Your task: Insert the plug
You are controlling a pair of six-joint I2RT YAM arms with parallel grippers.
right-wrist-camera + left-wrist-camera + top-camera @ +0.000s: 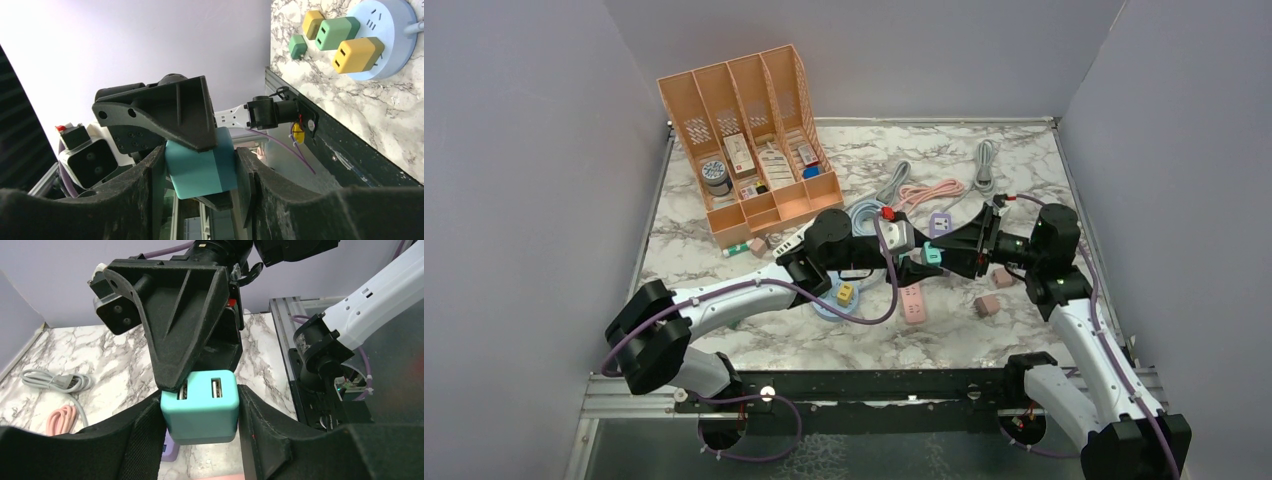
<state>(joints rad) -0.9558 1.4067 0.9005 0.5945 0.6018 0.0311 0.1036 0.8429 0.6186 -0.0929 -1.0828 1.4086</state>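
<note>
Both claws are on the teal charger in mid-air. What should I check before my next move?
1. Left claw grip on the teal charger: ok, it is pressed on both sides.
2. Right claw grip: ok, it is clamped on the same charger.
3. One holder only before moving away: not ok, both claws hold it at once.
4. Direction of the charger's prongs: cannot tell, they are hidden.
5. Free socket on the round power strip: ok, open slots show beside the green charger and the yellow charger.

Organizer (749,140) back left on table (1024,170), cables (929,190) to its right, power strip (913,302) nearer.
</note>
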